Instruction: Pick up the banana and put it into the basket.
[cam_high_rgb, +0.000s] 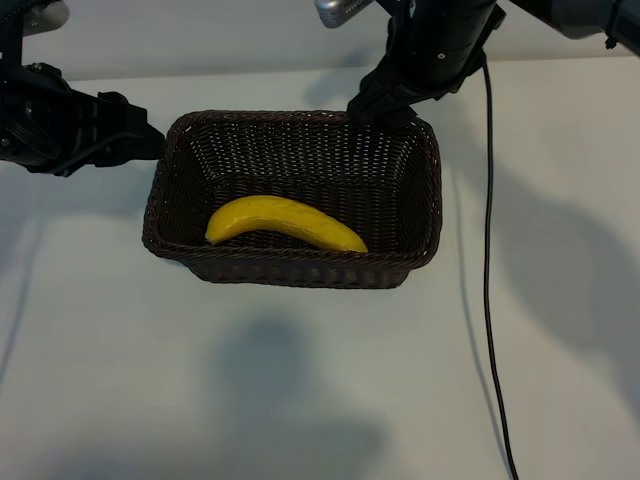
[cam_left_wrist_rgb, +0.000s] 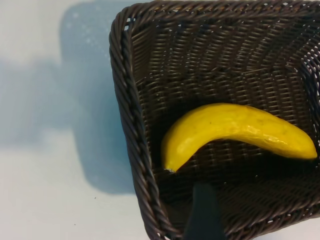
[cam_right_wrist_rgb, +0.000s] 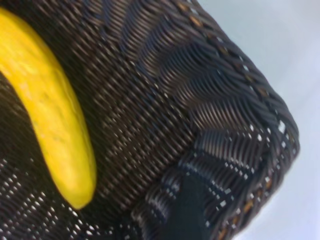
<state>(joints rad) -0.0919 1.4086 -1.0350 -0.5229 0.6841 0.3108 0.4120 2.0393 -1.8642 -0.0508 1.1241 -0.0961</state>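
The yellow banana (cam_high_rgb: 280, 222) lies on the floor of the dark woven basket (cam_high_rgb: 300, 270), towards its near wall, with nothing gripping it. My left gripper (cam_high_rgb: 150, 140) is just outside the basket's left end well above rim height, open and empty. In the left wrist view one dark finger (cam_left_wrist_rgb: 204, 215) shows over the basket's inside, close to the banana (cam_left_wrist_rgb: 235, 130) and the rim (cam_left_wrist_rgb: 127, 115). My right gripper (cam_high_rgb: 380, 108) hangs over the far rim, open and empty. The right wrist view shows the banana (cam_right_wrist_rgb: 55, 125), the basket's corner (cam_right_wrist_rgb: 235, 85) and a dark finger (cam_right_wrist_rgb: 185, 210).
A black cable (cam_high_rgb: 488, 250) hangs from the right arm and runs down across the white table (cam_high_rgb: 300, 400) to the right of the basket. The arms' shadows fall on the table in front of the basket.
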